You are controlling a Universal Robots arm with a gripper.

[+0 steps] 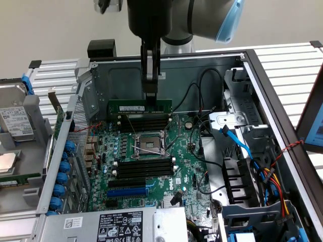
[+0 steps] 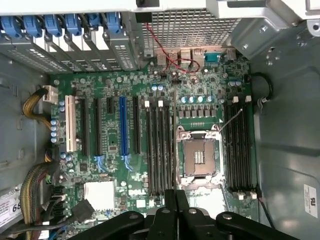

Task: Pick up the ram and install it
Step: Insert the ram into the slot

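ram [image 1: 127,107] middle behind claw [image 1: 150,96], arm [image 1: 171,17] top cropped

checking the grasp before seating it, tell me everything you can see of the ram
The ram is a long, narrow, flat green circuit board with a pale sticker on its face. It stands on edge, running across the exterior view. The tool grips its top edge near the middle. It hangs above the black slots, well away from the grey case wall; contact with the slots cannot be told.

Robotics lab, open computer case [image 1: 126,75], robot arm [image 1: 166,17]
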